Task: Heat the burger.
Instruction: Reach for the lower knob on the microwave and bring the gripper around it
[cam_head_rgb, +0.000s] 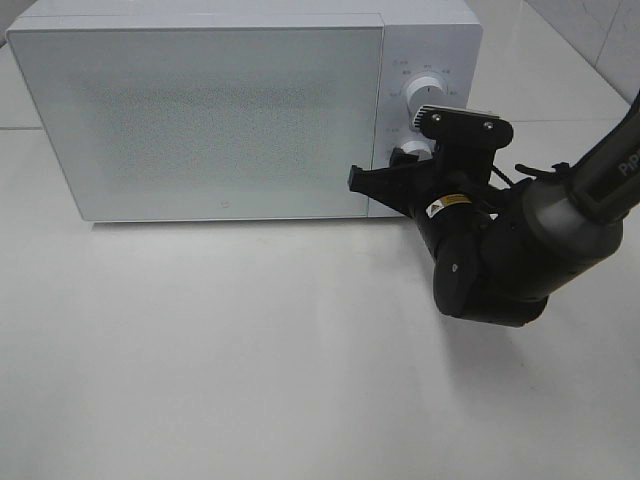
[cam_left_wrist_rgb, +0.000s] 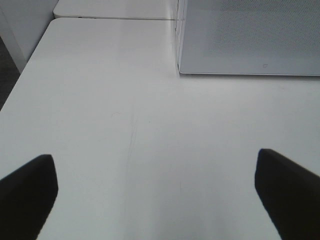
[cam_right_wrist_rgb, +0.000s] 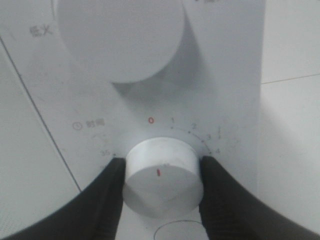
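The burger is out of view; no view shows it. The white microwave (cam_head_rgb: 200, 110) stands at the back of the table with its door closed. My right gripper (cam_head_rgb: 405, 162) is at the control panel, shut on the lower timer knob (cam_right_wrist_rgb: 162, 177). Its black fingers (cam_right_wrist_rgb: 107, 195) press both sides of the knob. The knob's red mark points up, toward the red 0 on the dial. My left gripper (cam_left_wrist_rgb: 157, 185) is open and empty above the bare table, to the left of the microwave (cam_left_wrist_rgb: 250, 35). It does not show in the exterior high view.
A second, larger knob (cam_head_rgb: 425, 100) sits above the timer knob and also shows in the right wrist view (cam_right_wrist_rgb: 120, 35). The white table (cam_head_rgb: 250, 350) stretches in front of the microwave. The table's left edge (cam_left_wrist_rgb: 20, 80) is near my left gripper.
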